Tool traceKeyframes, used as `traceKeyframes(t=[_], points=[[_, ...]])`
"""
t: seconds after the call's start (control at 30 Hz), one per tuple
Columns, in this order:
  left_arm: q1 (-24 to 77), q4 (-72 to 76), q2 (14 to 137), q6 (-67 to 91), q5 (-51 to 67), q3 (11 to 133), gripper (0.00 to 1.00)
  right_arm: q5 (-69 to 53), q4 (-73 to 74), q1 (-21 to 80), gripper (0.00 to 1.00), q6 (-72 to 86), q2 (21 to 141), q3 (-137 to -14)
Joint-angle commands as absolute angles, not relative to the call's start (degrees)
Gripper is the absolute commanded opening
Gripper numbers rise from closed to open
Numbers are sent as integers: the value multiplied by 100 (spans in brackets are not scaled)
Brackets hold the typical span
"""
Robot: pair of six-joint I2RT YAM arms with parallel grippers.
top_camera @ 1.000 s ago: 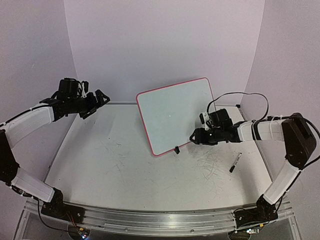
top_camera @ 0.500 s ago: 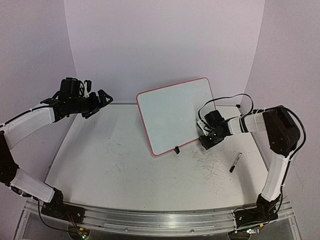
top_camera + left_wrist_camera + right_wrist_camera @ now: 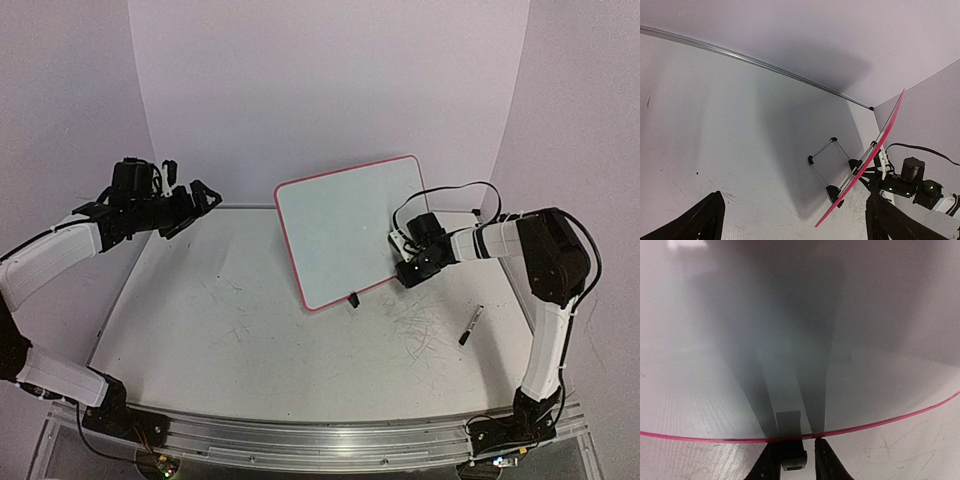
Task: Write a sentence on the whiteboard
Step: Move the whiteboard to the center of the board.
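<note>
Whiteboard [image 3: 345,230] stood blank, propped near the back of the table [image 3: 220,310]; marker [image 3: 470,325] lay unheld nearby, so writing hadn't started, I'd say; left gripper [image 3: 200,195] hung spread wide; right gripper [image 3: 796,444] straddled the clip foot [image 3: 793,459], couldn't tell if pinching.

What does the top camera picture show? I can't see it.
A blank-looking whiteboard stands tilted on a scuffed table, the right tool at its lower right edge. The left tool hangs open at far left; a marker lies on the table's right.
</note>
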State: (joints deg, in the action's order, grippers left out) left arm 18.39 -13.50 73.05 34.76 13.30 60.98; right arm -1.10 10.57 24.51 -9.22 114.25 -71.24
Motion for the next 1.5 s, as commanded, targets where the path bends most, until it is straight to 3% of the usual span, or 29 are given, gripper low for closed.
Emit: traceKeyframes(t=[0.0, 0.5, 0.97, 1.47], points=[[1838, -1195, 7039, 3533, 1282, 6055, 99, -376, 862, 2510, 21, -823, 11460, -7365], [1841, -1192, 6994, 3451, 1103, 6104, 98, -283, 677, 3075, 1, -667, 10808, -6509], [1840, -1287, 6685, 3324, 298, 6334, 99, -9, 550, 4300, 0, 603, 10064, -5616], [1838, -1327, 6717, 3371, 264, 6407, 99, 653, 466, 4692, 0, 2686, 9785, -4949]])
